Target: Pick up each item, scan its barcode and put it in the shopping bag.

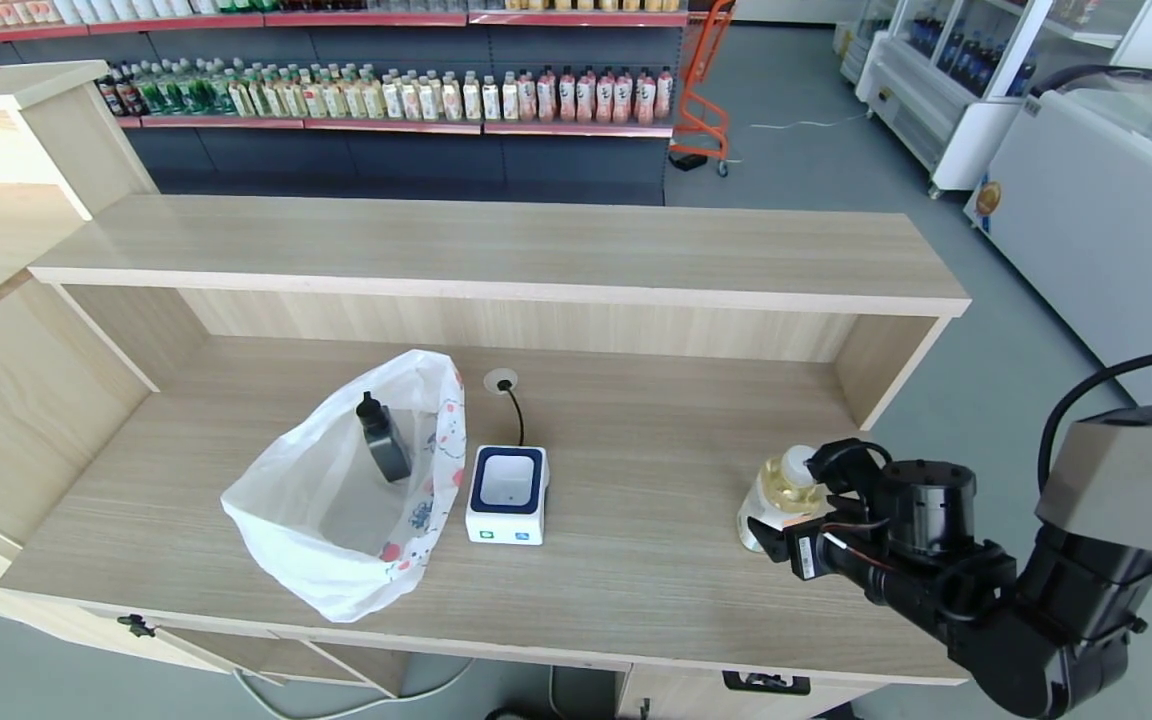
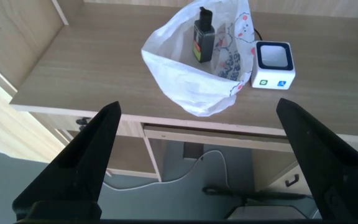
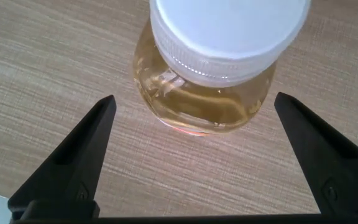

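Observation:
A clear bottle (image 1: 781, 495) of yellow liquid with a white cap (image 3: 229, 28) stands upright on the counter at the right. My right gripper (image 1: 796, 500) is open around it, one finger on each side, not closed on it. The white shopping bag (image 1: 346, 490) lies open at the left of the counter with a dark bottle (image 1: 383, 440) inside. The white scanner (image 1: 507, 494) with its dark window sits just right of the bag. My left gripper (image 2: 197, 168) is open, held off the counter's front edge, with the bag (image 2: 194, 68) and scanner (image 2: 275, 62) ahead of it.
The wooden counter (image 1: 636, 480) has a raised back ledge (image 1: 496, 245) and side walls. A black cable (image 1: 514, 410) runs from the scanner to a hole in the counter. Drawers (image 2: 216, 134) sit under the front edge. Shelves of drinks and freezers stand beyond.

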Robot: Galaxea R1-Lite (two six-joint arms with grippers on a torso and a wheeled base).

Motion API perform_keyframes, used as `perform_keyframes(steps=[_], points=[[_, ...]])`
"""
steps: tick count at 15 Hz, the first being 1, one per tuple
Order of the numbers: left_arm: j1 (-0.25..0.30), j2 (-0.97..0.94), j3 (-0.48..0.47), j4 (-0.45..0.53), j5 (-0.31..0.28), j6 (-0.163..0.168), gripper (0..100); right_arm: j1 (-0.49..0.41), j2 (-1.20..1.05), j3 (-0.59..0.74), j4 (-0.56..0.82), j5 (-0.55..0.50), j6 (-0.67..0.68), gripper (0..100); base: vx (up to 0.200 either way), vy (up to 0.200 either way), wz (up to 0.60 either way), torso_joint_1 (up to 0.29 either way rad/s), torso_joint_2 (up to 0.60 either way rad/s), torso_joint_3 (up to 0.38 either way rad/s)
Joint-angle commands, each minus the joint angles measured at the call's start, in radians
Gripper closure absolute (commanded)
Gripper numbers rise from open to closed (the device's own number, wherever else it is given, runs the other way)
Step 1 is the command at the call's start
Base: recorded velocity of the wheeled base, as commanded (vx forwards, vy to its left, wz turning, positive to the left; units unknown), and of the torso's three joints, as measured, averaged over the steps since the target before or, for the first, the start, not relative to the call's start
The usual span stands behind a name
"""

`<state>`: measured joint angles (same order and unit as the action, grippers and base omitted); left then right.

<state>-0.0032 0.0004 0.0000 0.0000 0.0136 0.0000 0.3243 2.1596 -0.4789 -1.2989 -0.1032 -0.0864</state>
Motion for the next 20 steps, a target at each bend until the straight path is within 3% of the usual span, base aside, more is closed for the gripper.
perform_keyframes(steps=[1,14,15,20], points=[[0.0,0.0,0.0,0.0,0.0,0.0,0,0.001,0.042,-0.032,-0.003,0.0,-0.013,0,0.0,0.0,0.0,0.0,0.0,0.0],[0.0,0.0,0.0,0.0,0.0,0.0,0,0.022,0.172,-0.244,-0.013,0.022,-0.019,0,0.0,0.0,0.0,0.0,0.0,0.0],[0.0,0.0,0.0,0.0,0.0,0.0,0,0.025,0.174,-0.254,-0.016,0.022,-0.023,100,0.0,0.0,0.0,0.0,0.0,0.0],[0.0,0.0,0.0,0.0,0.0,0.0,0,0.015,0.146,-0.251,-0.034,0.06,-0.026,100,0.0,0.0,0.0,0.0,0.0,0.0]])
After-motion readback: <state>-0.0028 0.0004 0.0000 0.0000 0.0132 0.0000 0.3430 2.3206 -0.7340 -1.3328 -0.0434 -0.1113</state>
